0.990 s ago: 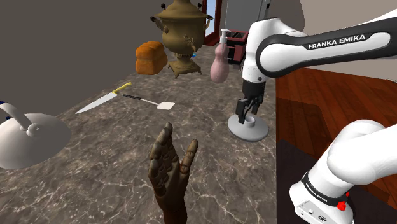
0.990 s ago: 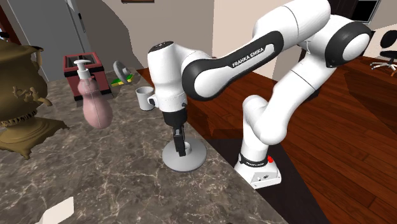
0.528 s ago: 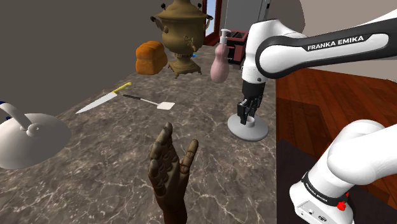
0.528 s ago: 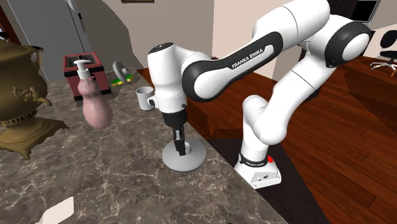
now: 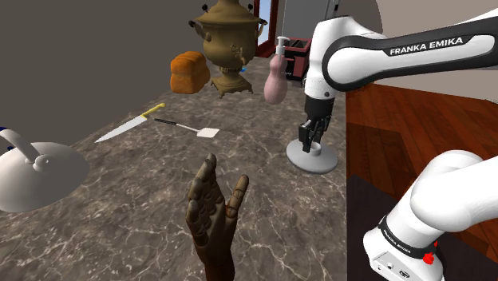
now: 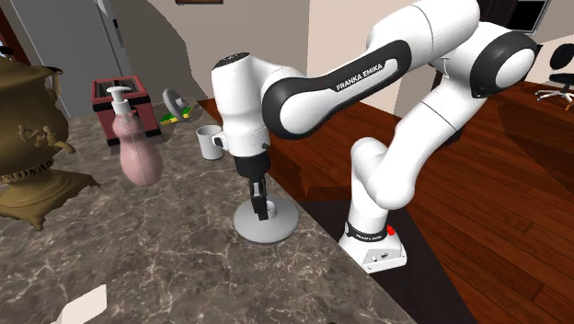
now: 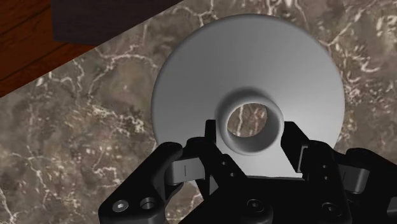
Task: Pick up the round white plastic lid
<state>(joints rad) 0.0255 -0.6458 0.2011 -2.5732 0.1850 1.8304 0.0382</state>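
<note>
My pincer point(image 7: 252, 139) is clamped on the upright ring handle point(image 7: 221, 121) of the lid point(image 7: 254, 63) (one finger each side); the lid lies level directly beneath me.

One samovar point(image 5: 227, 36) stands on the table point(image 5: 120, 223). Just beside it are one loaf point(image 5: 189, 72) and one pink soap bottle point(image 5: 275, 80). In front of the samovar lie one knife point(image 5: 128, 124) and one spatula point(image 5: 187, 126), side by side. There are one grey lid point(image 5: 315, 165) and one white kettle point(image 5: 36, 172), both well apart from the samovar. One wooden hand point(image 5: 211, 219) stands farthest from it. Past the bottle from the samovar are one mug point(image 6: 210, 141) and one red box point(image 6: 118, 92). One arm point(image 5: 399, 60) carries one claw point(image 5: 308, 146).
</note>
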